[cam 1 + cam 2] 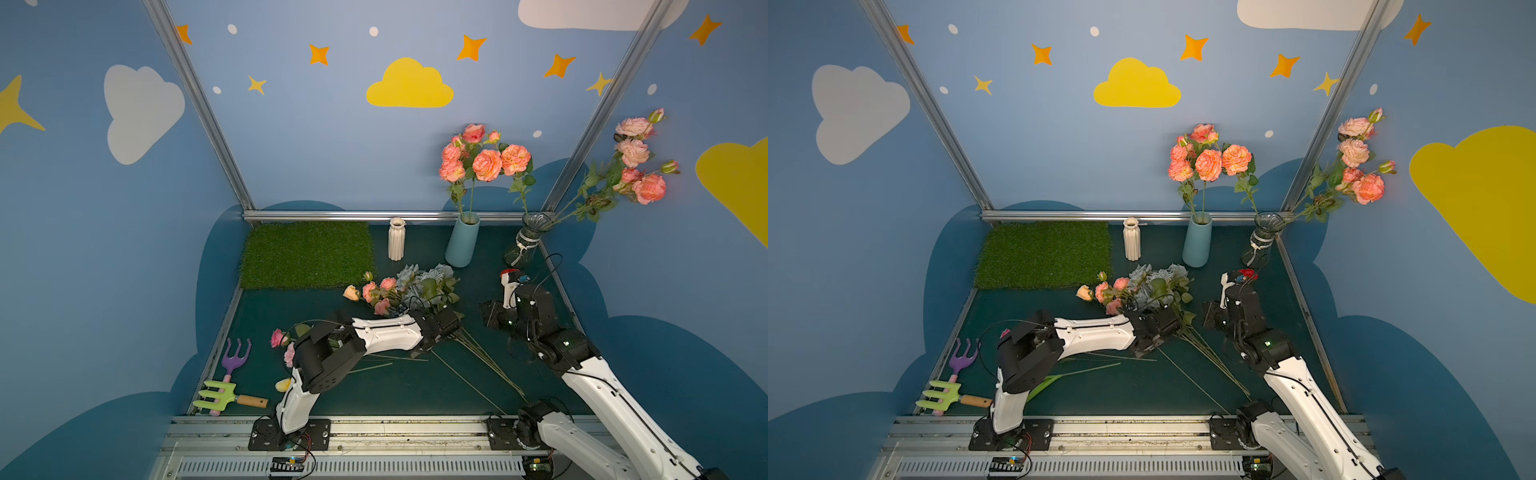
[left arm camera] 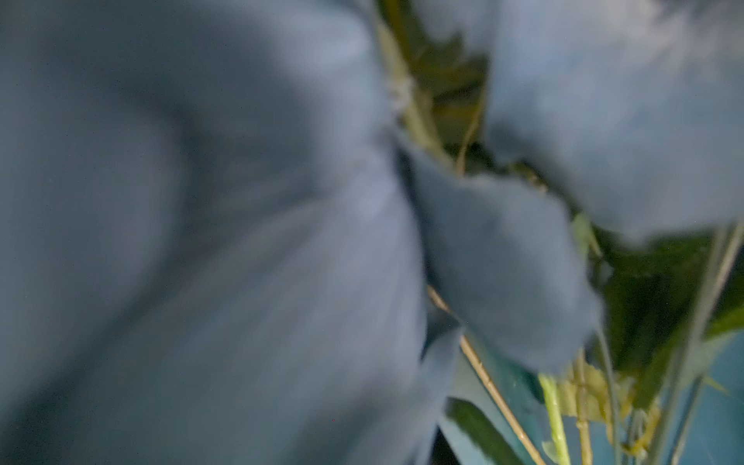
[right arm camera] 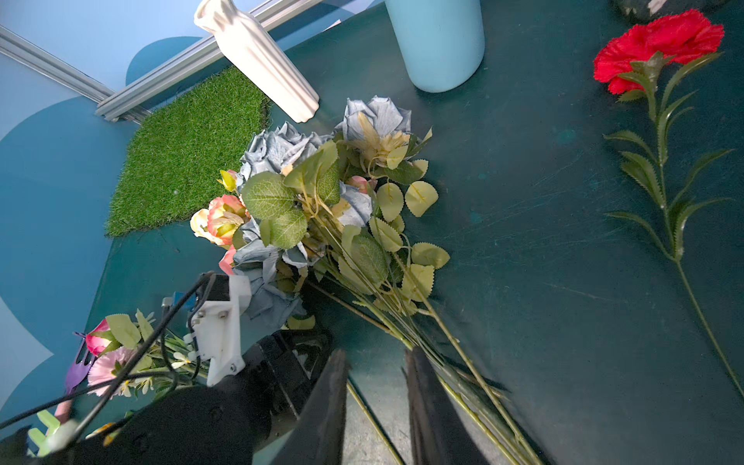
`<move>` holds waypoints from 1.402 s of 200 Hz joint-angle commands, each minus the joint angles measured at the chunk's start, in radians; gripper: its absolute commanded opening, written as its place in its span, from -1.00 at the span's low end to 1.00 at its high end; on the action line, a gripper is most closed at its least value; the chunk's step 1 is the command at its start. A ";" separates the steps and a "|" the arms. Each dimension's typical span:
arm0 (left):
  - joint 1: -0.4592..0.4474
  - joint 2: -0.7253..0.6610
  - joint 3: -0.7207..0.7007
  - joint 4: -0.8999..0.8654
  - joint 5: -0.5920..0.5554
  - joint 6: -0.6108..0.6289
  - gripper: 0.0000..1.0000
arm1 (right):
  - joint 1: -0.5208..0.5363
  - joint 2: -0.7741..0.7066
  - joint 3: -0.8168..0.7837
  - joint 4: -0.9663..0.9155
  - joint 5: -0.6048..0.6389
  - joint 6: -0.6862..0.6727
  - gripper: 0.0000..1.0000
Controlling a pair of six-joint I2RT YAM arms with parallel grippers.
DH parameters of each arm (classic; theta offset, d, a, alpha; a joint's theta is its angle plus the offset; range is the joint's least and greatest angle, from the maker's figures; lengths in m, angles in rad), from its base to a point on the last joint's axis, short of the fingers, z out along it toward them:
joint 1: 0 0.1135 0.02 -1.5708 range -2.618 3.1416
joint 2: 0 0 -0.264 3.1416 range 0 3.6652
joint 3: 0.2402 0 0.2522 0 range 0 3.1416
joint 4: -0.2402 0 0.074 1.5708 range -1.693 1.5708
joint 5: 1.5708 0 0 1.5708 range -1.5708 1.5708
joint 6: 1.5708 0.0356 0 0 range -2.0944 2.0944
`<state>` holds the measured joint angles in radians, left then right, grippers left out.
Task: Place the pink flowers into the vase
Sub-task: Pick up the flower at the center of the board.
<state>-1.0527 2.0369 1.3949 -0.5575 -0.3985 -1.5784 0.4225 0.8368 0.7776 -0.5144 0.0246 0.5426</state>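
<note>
At seven o'clock, on the front rail, sits a small circuit board (image 1: 286, 464); any print on it is too small to read. At eight o'clock on the dark green table (image 1: 395, 386) lie a green toy fork (image 1: 216, 395) and a purple toy fork (image 1: 237, 353).

The left gripper (image 1: 441, 326) is at the dial's centre, buried in the stems of the grey-blue roses (image 1: 428, 280). Its wrist view shows mostly blurred petals, so I cannot tell how its jaws stand. At three o'clock the right gripper (image 3: 377, 354) hangs above the table, jaws narrowly apart and holding nothing, with the loose stems just beside it.

Loose pink flowers (image 1: 376, 291) lie on the table just left of the grey-blue roses, touching them. A red carnation (image 3: 660, 48) lies at two o'clock.

Farther back, a grass mat (image 1: 307, 253) is at eleven and a white ribbed vase (image 1: 397, 239) at twelve. A light-blue vase (image 1: 462, 243) at one and a glass vase (image 1: 524, 239) at two both hold more pink flowers.
</note>
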 commanded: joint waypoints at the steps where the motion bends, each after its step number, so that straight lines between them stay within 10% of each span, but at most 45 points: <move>1: 0.003 0.037 0.055 -0.095 0.009 0.015 -0.36 | -0.004 -0.020 -0.014 -0.016 0.012 0.003 -0.44; 46: 0.006 0.079 0.114 -0.169 0.020 0.014 -0.95 | -0.002 -0.030 -0.013 -0.027 0.020 0.005 -0.44; 280: -0.180 -0.226 0.064 -0.319 -0.553 -0.056 -0.95 | -0.023 0.014 -0.025 0.021 -0.018 -0.015 -0.44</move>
<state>-1.2243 1.8732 1.4906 -0.8150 -0.8383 -1.6051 0.4068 0.8383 0.7631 -0.5201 0.0135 0.5407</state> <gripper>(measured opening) 0.049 0.278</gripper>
